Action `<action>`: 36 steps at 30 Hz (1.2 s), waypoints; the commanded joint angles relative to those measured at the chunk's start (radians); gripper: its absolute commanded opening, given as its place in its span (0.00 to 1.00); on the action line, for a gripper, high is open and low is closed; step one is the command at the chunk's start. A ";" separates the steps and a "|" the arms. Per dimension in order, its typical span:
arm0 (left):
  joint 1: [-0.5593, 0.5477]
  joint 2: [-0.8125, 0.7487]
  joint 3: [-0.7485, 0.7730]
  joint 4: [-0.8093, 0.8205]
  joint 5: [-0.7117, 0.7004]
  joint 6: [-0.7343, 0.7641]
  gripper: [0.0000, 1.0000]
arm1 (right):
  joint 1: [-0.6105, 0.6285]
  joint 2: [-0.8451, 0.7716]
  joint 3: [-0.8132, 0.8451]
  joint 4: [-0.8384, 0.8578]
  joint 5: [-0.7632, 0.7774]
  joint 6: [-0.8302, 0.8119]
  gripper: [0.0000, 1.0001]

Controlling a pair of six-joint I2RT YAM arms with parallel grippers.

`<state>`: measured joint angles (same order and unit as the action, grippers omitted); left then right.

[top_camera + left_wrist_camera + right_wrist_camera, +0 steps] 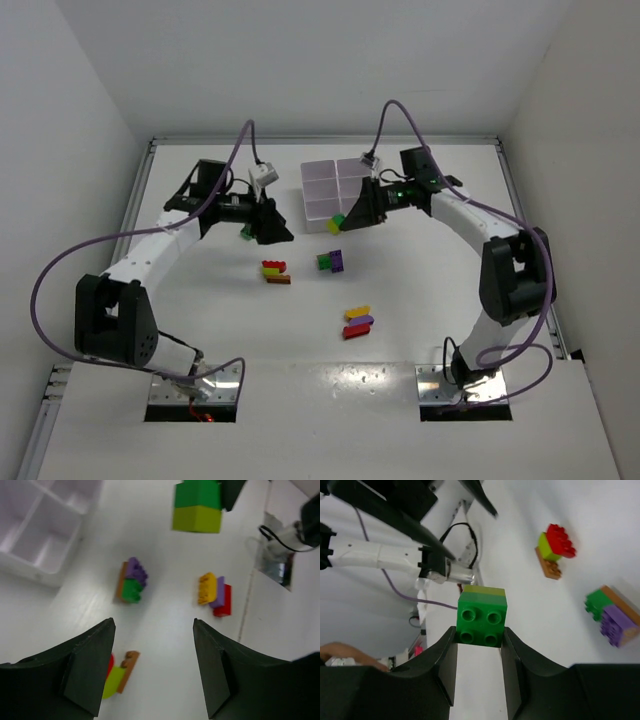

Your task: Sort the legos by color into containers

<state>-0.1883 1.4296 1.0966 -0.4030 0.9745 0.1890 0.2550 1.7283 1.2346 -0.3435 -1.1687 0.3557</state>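
The right claw (479, 636) is clenching a green-and-lime stack (481, 611). Its fingers are pinching the green brick by its sides, and the lime brick is jutting out free beyond the fingertips. The stack's long axis is running outward from the claw, toward the left arm.

The left claw (153, 626) is hanging released, with its fingers spread wide and nothing between them. From its wrist view the held stack is hovering just ahead, lime end nearest.

In the top view the tray (304, 195) is sitting just beyond the right claw, on the far side of the tabletop (420, 300). The right arm is therefore the nearer one for any drop. Because the stack is joining two colours, it probably needs splitting before either brick goes into a cell. That split would turn on the lime end pointing at the open left claw.

The rest are lying on the tabletop nearer the arm bases:
- a purple, green and brown cluster (132, 582), sitting between the two claws
- a red, lime and brown cluster (120, 672), sitting close under the left claw
- a yellow, purple and red cluster (215, 594), sitting nearest the bases
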 commanded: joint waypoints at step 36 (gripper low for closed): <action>-0.439 -0.124 -0.055 0.250 -0.783 -0.034 0.51 | 0.128 0.063 0.088 0.190 -0.088 0.180 0.00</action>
<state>-0.6224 1.3094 1.0492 -0.2310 0.2386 0.1669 0.3748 1.8118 1.3117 -0.1768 -1.2217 0.5323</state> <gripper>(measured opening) 0.574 0.362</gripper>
